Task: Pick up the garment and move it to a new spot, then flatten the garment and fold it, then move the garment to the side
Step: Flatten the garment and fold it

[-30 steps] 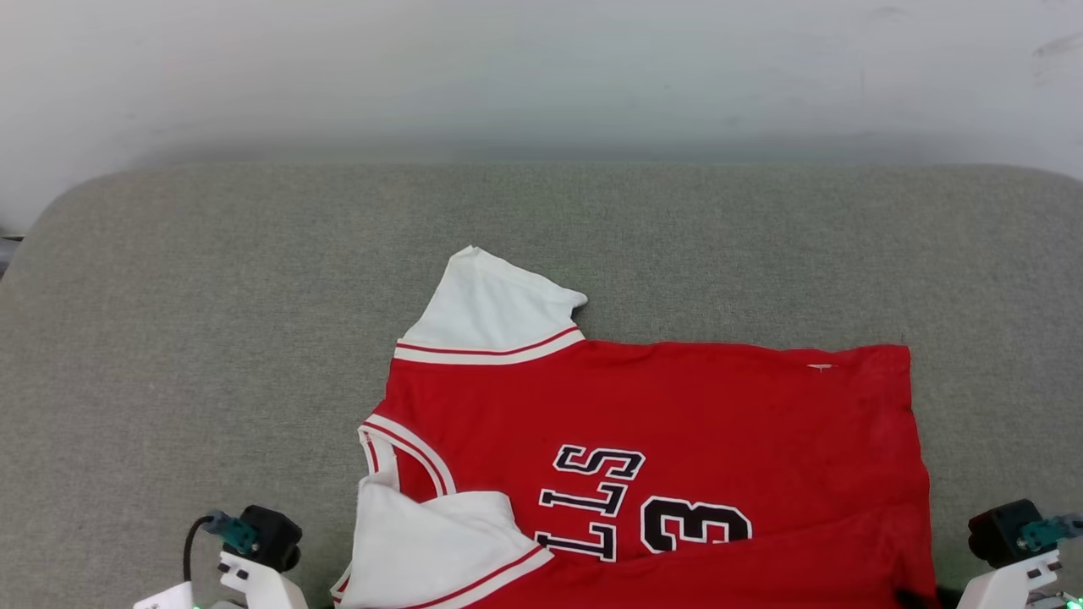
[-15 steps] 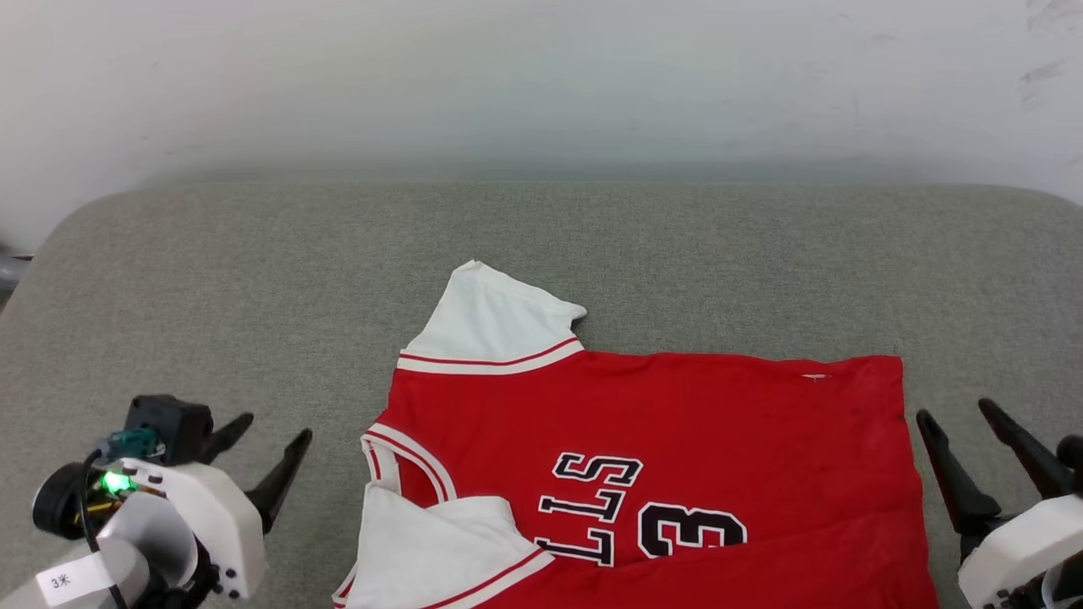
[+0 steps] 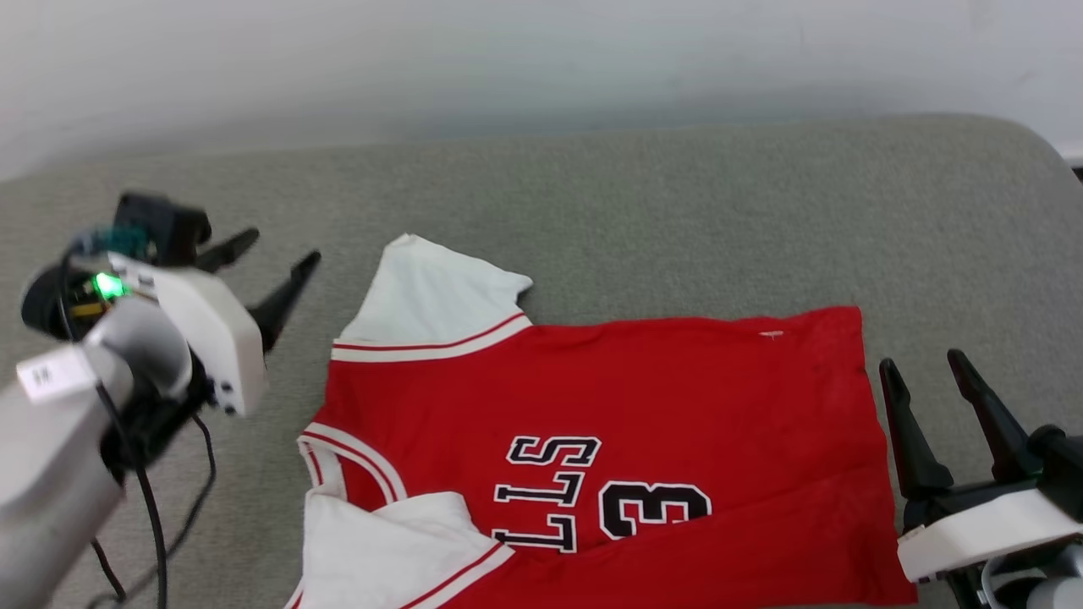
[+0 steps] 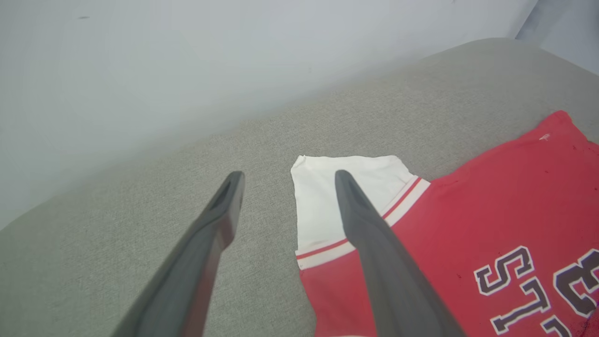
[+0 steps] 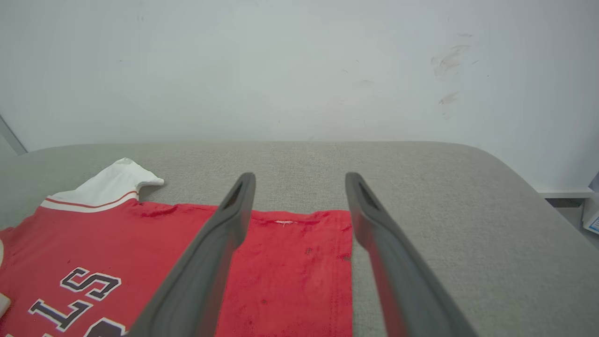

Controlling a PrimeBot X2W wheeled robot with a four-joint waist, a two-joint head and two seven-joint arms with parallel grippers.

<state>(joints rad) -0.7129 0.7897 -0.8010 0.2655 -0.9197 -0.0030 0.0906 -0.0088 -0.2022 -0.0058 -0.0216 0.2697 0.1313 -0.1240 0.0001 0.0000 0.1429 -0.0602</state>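
While the left gripper (image 3: 284, 245) (image 4: 288, 175) hangs with its two dark fingers spread wide and nothing between them, a white label (image 3: 49, 378) on its forearm carries small marks too blurred to read, and a green light (image 3: 106, 285) glows on its wrist housing. Just right of those fingers the garment (image 3: 643, 397) (image 4: 468, 234) (image 5: 290, 271) lies flat on the grey padded surface (image 3: 677, 194), collar end toward the left, one white sleeve pointing at the wall (image 3: 508, 59). Its chest print, black with white edging and turned sideways, reads "LLS" beside a "3"; the rest is hidden under a folded near edge and the other sleeve. A tiny white tag (image 3: 770, 335) on the far edge is too small to read. Just beside the garment's right edge, the right gripper (image 3: 921, 359) (image 5: 300, 175) also stands spread and empty.
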